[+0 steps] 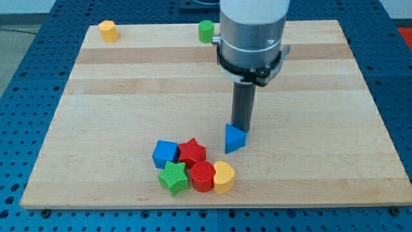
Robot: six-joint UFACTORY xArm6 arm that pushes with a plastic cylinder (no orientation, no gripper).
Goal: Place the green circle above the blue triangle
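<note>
Sitting right on top of the wrong block, basically.

Bare rod, nothing to open or close: my tip (242,129) touches the blue triangle (235,138) just below centre frame. The green circle (206,31) is way up at the top edge, upper-left of the rod, clear path. Yellow block (108,30) top left; blue cube (165,153), red star (192,152), green star (174,177), red block (202,176) and yellow heart (223,177) cluster lower left.

The green circle (206,31) stands at the tabletop's top edge. The blue triangle (235,138) lies well below it, near the middle.
</note>
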